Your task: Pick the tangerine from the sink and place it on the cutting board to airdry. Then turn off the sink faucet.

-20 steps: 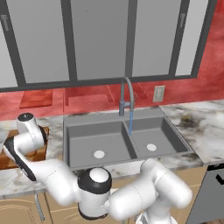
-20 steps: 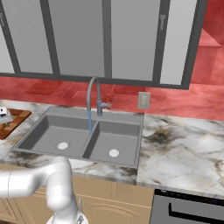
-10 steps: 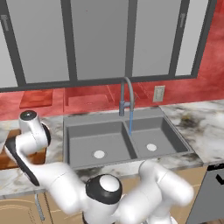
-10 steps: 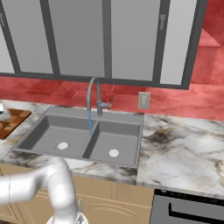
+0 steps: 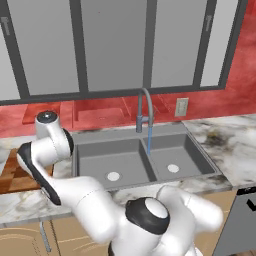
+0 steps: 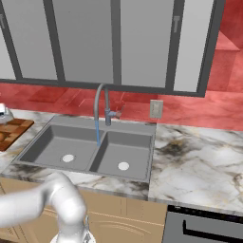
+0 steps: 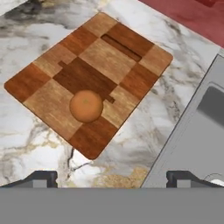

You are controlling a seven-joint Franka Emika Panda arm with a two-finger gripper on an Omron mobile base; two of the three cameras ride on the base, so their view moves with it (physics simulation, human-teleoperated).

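tangerine (image 7: 86,106) on cutting board (image 7: 52,92), claw (image 7: 113,176) spread

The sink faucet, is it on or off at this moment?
On. A thin blue stream of water falls from the sink faucet spout into the sink, seen in both base views.

A checkered cutting board (image 7: 89,81) is seen lying flat on the marble counter (image 7: 144,118), filling the upper left and centre of the frame with its corners turned diagonally. A dark slot is cut near its upper edge. The tangerine (image 7: 86,106) is set on the board, left of centre in the frame, on the board's lower half. The gripper (image 7: 112,178) is held above, its two dark fingertips (image 7: 39,178) spread wide at the bottom corners with nothing between them. A grey corner of the sink (image 7: 199,131) is seen at the right edge.
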